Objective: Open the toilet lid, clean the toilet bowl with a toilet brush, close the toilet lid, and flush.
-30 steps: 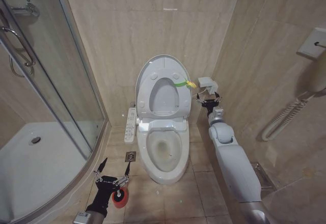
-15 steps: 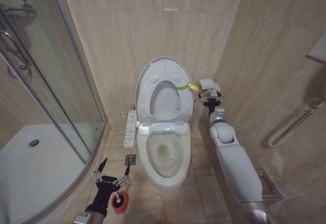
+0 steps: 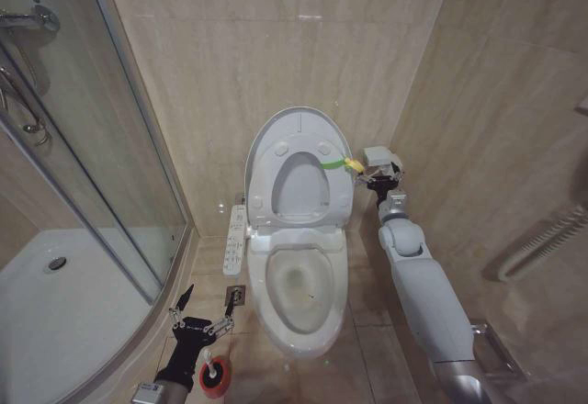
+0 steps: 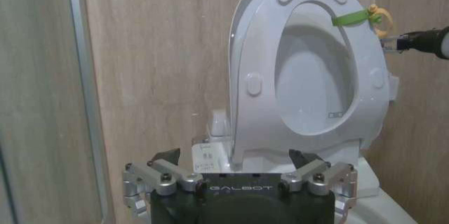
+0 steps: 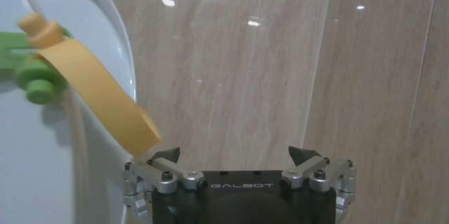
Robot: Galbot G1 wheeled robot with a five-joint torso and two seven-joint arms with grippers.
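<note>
A beige tiled floor (image 3: 363,308) carries the white toilet bowl (image 3: 296,317), which stands against the back wall with its rounded front facing the camera. A small square metal drain (image 3: 235,295) sits in the tiles just beside the bowl's left. A red cup holder (image 3: 216,375) rests nearer, beside the curved shower tray (image 3: 64,317).

The toilet lid (image 3: 299,161) stands raised against the wall above the open toilet bowl (image 3: 299,294); the toilet brush (image 3: 210,369) sits in its red holder.

Bathroom: beige tiled walls, toilet bowl (image 3: 296,308) against the back wall, glass shower enclosure (image 3: 92,174) with white tray (image 3: 55,312) left of it.
</note>
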